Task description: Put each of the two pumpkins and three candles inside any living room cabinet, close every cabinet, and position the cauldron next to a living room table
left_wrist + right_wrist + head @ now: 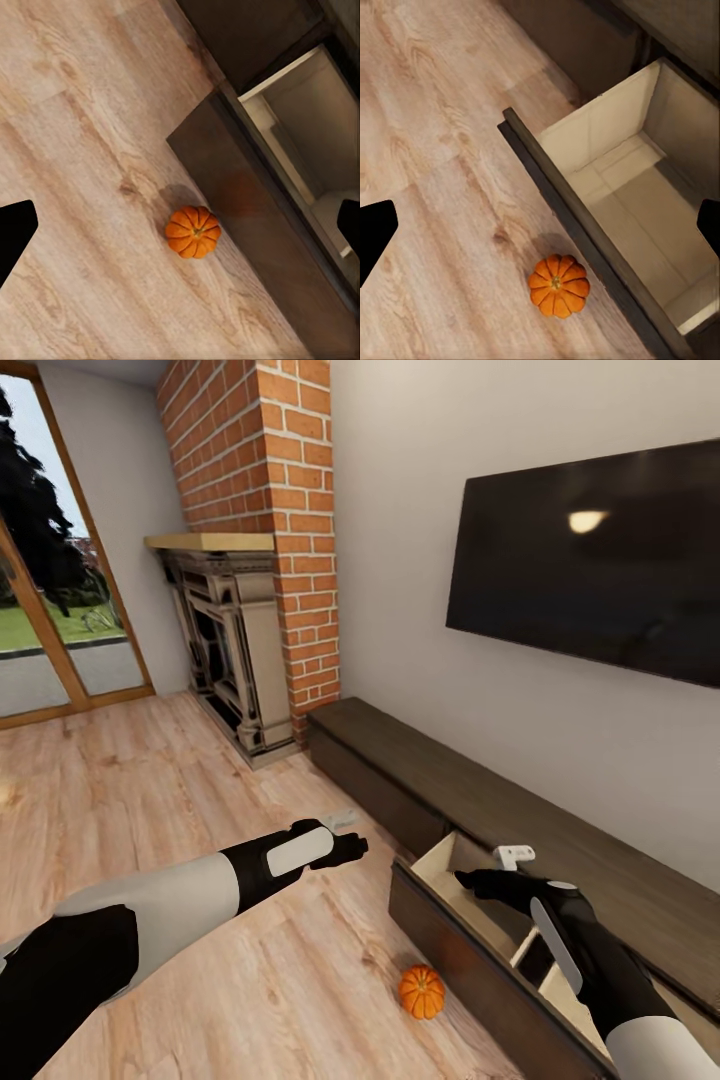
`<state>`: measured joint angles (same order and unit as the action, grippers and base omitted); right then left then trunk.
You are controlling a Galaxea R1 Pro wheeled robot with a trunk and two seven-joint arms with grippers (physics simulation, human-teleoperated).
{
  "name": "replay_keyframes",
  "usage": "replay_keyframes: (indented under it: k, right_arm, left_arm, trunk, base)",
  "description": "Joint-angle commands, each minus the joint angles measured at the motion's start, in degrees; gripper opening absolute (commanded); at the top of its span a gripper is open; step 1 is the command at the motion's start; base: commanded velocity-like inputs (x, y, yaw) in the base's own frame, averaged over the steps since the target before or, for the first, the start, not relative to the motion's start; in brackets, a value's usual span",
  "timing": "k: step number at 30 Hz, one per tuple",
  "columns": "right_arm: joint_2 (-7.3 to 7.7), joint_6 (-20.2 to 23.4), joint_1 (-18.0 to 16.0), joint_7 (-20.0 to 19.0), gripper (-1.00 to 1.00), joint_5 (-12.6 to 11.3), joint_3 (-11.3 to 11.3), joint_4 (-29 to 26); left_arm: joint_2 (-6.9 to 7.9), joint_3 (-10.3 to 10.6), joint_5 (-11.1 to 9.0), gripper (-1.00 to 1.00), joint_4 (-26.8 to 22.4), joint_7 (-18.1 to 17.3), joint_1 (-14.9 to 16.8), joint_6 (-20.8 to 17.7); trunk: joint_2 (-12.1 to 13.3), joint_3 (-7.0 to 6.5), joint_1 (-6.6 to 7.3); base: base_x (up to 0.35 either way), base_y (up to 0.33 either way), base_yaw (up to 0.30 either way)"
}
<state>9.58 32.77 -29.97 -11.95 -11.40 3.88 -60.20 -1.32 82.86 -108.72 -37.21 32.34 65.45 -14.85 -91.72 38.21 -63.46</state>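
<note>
One pumpkin [422, 992] is lying on the floor [180, 780] just beside the open drawer [470, 900] of the cabinet [560, 830].

The left hand [345, 849] is hovering above the floor and the right hand [478, 881] over the drawer; both are spreading their fingers wide, gripping nothing. To do this well, the left hand should probably be lowering straight over the pumpkin, closing around its ribbed sides and staying clear of the drawer front. Counted: one pumpkin, one open drawer, two hands.

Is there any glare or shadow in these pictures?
Head view: a pale light spot glares on the dark TV screen. Left wrist view: the pumpkin casts a soft shadow on the wood floor. Right wrist view: the same soft shadow beside the pumpkin.
</note>
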Motion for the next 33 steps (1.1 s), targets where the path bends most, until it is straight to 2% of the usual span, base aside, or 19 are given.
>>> replay_keyframes:
  k: [1, 22, 33]
  right_arm:
    - [0.0, 0.0, 0.0, 0.0, 1.0, 0.0, 0.0, 0.0]
    - [0.0, -1.7, 0.0, 0.0, 1.0, 0.1, 0.0, 0.3]
    - [0.0, -1.7, 0.0, 0.0, 1.0, 0.1, 0.0, 0.3]
  left_arm:
    - [0.0, 0.0, 0.0, 1.0, 0.0, 0.0, 0.0, 0.0]
    - [0.04, 0.0, 0.2, 1.0, 0.0, -0.4, 0.0, 0.0]
    - [0.01, 0.0, 0.2, 1.0, 0.0, -0.5, 0.0, -0.1]
  trunk:
    - [0.0, -0.03, 0.0]
    - [0.0, -0.09, 0.0]
    - [0.0, -0.5, 0.0]
  base:
    - [0.023, 0.009, -0.162]
    - [0.232, 0.183, -0.018]
    - [0.267, 0.217, -0.21]
